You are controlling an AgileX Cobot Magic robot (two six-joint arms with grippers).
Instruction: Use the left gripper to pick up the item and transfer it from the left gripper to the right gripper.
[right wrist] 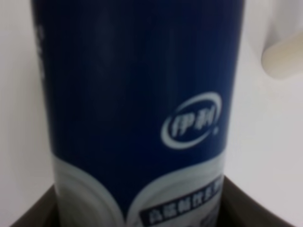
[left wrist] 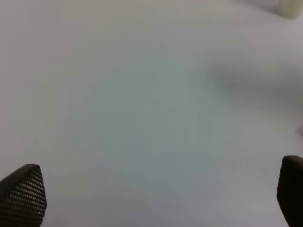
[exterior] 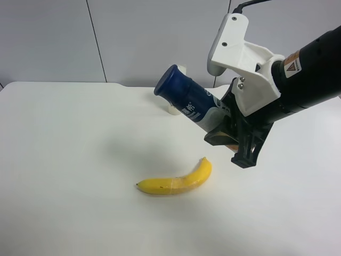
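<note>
The item, a bottle point(exterior: 186, 101) with a dark blue cap and upper half, hangs tilted above the table, cap pointing up and to the exterior high view's left. My right gripper point(exterior: 226, 133), with white housing and black fingers, is shut on its white lower end. The right wrist view is filled by the bottle's blue body point(right wrist: 137, 109). My left gripper point(left wrist: 156, 194) shows only in the left wrist view, its fingertips point(left wrist: 23, 194) far apart, open and empty over bare white table. It is out of the exterior high view.
A yellow banana point(exterior: 178, 180) lies on the white table point(exterior: 64, 160), below the held bottle. A plain white cylinder point(exterior: 175, 109) stands behind the bottle, mostly hidden; it also shows in the right wrist view point(right wrist: 284, 59) and the left wrist view point(left wrist: 289, 7).
</note>
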